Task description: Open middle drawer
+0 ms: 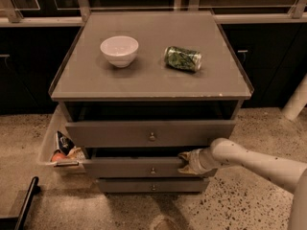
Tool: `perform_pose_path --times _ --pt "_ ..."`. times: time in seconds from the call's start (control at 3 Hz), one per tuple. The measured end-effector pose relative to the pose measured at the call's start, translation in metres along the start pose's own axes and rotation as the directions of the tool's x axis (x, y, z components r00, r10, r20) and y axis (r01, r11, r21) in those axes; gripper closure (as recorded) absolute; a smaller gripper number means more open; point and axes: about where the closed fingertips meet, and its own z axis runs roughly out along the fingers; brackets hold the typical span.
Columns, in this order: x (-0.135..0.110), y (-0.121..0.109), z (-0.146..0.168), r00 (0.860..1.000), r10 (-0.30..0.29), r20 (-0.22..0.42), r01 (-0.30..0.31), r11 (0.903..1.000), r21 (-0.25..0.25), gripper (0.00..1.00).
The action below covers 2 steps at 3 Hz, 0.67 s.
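Observation:
The middle drawer is a grey-brown flat front with a small round knob, second of three in the cabinet. It stands out a little past the bottom drawer. The top drawer above it is pulled out further, with a dark gap behind it. My gripper is at the right end of the middle drawer, against its top edge and right of the knob. My white arm reaches in from the right.
A white bowl and a green can on its side rest on the cabinet top. A clear bin with snack packets hangs at the cabinet's left side. A black bar lies on the speckled floor at lower left.

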Motion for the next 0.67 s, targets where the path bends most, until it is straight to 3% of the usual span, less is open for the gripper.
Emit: perform_pose_path --times 0.33,0.67 --pt "0.0 0.0081 0.0011 1.0 -0.002 0.031 0.002 1.0 -0.004 0.42" --pt "-0.0011 0.0074 -0.0008 1.0 -0.002 0.031 0.002 1.0 -0.004 0.66"
